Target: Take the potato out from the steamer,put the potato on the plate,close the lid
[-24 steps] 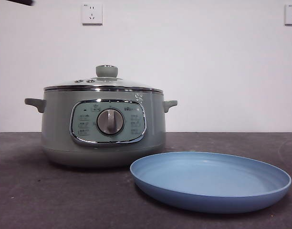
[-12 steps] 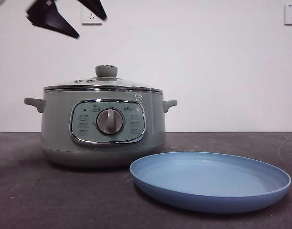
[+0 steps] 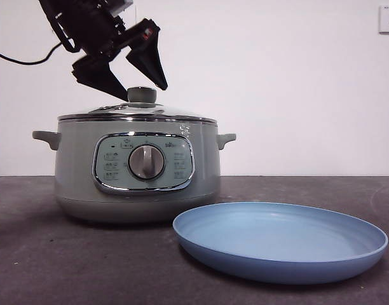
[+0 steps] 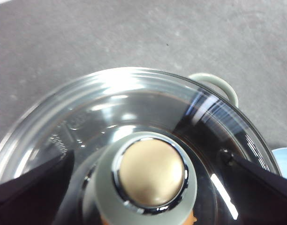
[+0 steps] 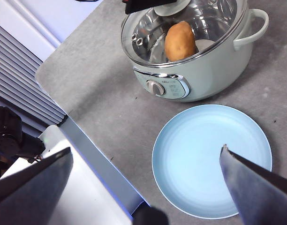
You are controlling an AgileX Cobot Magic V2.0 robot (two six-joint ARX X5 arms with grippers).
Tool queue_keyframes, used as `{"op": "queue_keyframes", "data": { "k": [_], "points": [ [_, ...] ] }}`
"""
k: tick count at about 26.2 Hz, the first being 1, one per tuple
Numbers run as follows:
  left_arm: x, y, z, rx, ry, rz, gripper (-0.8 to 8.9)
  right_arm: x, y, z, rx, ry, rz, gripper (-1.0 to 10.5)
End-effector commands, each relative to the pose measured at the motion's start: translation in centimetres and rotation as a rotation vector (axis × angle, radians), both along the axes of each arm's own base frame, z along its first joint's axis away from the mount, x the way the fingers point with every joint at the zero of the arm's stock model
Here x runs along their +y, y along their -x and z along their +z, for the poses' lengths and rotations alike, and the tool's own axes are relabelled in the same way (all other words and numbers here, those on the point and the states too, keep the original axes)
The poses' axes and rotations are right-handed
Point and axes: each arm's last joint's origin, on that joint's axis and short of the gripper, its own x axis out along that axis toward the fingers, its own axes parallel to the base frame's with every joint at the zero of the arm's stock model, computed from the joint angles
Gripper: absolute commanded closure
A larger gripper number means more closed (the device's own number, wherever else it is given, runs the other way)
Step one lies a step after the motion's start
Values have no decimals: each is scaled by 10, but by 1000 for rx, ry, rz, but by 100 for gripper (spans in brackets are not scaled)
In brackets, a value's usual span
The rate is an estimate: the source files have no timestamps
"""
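Orange-brown potato inside the sage-green steamer, seen through the clear glass lid seated on the rim. Directly above the lid's pale green knob, left gripper, jaws spread wide to either side of the knob, not touching it. Just beside the steamer, on the dark grey table, empty blue plate. High above the plate, right gripper, jaws parted and holding nothing. White wall with sockets behind.
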Motion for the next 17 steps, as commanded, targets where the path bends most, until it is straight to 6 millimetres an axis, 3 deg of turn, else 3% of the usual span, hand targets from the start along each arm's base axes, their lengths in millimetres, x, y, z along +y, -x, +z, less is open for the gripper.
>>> {"op": "queue_keyframes", "data": {
  "k": [1, 4, 9, 13, 17],
  "points": [
    [-5, -3, -7, 4, -14, -16, 166, 0, 0, 1, -4, -1, -1, 286],
    [-8, -2, -7, -1, -26, -8, 212, 0, 0, 1, -5, -1, -1, 286],
    [-8, -2, -7, 6, -31, -8, 598, 0, 0, 1, -5, -1, -1, 286],
    [-8, -2, -7, 6, -30, -8, 831, 0, 0, 1, -5, 0, -2, 286],
    [-8, -1, -7, 9, -31, -8, 822, 0, 0, 1, -5, 0, -2, 286]
  ]
}}
